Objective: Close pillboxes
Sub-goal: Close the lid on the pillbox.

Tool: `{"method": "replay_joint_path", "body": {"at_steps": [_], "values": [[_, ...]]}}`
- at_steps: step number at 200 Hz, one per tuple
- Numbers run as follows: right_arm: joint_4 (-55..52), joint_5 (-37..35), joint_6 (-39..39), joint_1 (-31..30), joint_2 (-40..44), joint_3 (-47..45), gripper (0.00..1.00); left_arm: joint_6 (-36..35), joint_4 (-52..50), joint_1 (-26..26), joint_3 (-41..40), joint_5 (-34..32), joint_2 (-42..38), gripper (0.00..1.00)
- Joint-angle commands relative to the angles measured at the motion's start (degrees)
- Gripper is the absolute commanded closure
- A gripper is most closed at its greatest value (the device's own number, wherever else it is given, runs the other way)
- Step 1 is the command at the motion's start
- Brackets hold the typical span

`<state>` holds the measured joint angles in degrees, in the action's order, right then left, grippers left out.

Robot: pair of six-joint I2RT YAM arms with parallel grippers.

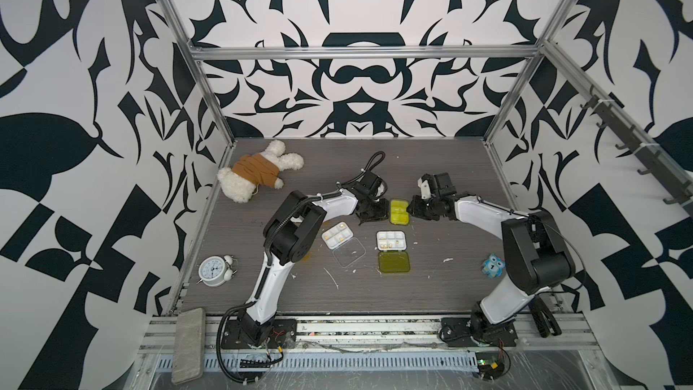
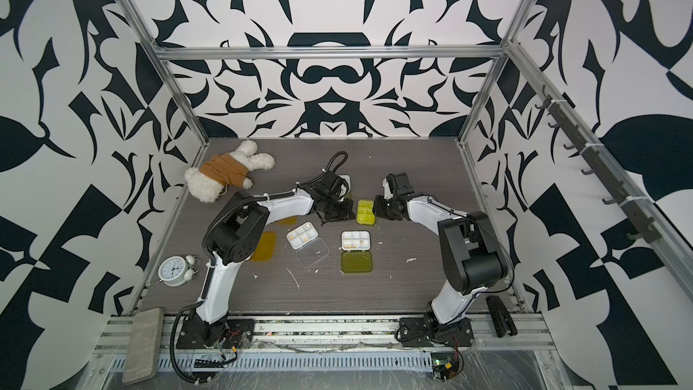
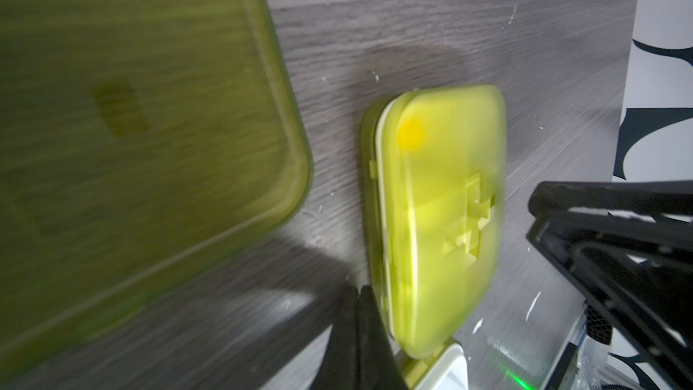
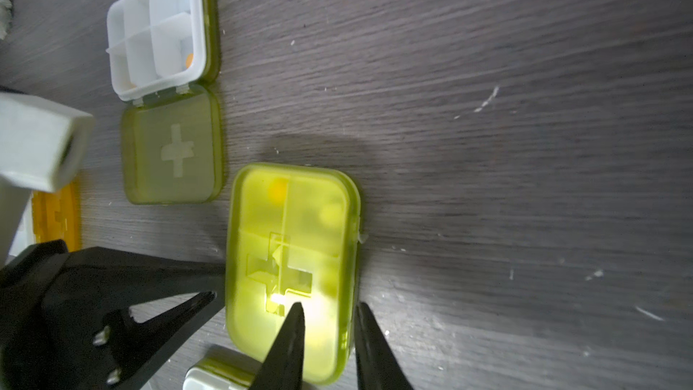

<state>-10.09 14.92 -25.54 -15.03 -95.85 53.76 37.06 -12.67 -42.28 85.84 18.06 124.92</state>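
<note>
Amber pillbox (image 2: pixel 267 243) partly behind left arm (image 2: pixel 240 234).

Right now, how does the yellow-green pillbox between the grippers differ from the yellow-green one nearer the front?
The closed pillbox has its lid down over the tray; the open pillbox has its lid flat beside its tray. The closed one looks yellow-green all over; the open one shows white compartments. Both lids are translucent yellow-green.

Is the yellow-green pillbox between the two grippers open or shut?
Shut. The yellow-green pillbox has its cross-marked lid lying flat over the tray, with dividers showing through in the right wrist view. Whether it is latched: cannot tell.
</note>
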Motion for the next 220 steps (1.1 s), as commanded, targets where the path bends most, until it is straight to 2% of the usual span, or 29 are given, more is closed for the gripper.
{"method": "replay_joint_path", "body": {"at_steps": [1,35,67,100,158,220], "values": [[-0.28,-1.02,0.35,-0.71,0.23,2.48,0.73,-0.84,-1.66,-0.09,-1.27,-0.69,-3.4,1.0],[-3.18,-4.09,1.26,-1.86,-0.5,4.48,0.7,-2.16,-2.89,-0.03,-2.74,-2.95,-6.39,1.0],[-9.83,-11.83,3.73,-4.58,-3.36,9.17,0.63,-2.28,-1.31,0.44,-7.01,-4.59,-11.33,1.0],[-15.07,-21.03,6.54,-8.52,-6.47,13.88,0.6,-2.68,0.71,0.53,-13.51,-7.58,-17.09,0.99],[-17.72,-22.29,7.9,-11.32,-9.01,18.45,0.58,-4.58,0.44,1.36,-20.62,-11.11,-24.38,0.98],[-18.64,-22.78,8.61,-11.74,-12.05,20.6,0.59,-5.67,0.37,2.46,-23.54,-11.68,-27.15,0.98]]}}
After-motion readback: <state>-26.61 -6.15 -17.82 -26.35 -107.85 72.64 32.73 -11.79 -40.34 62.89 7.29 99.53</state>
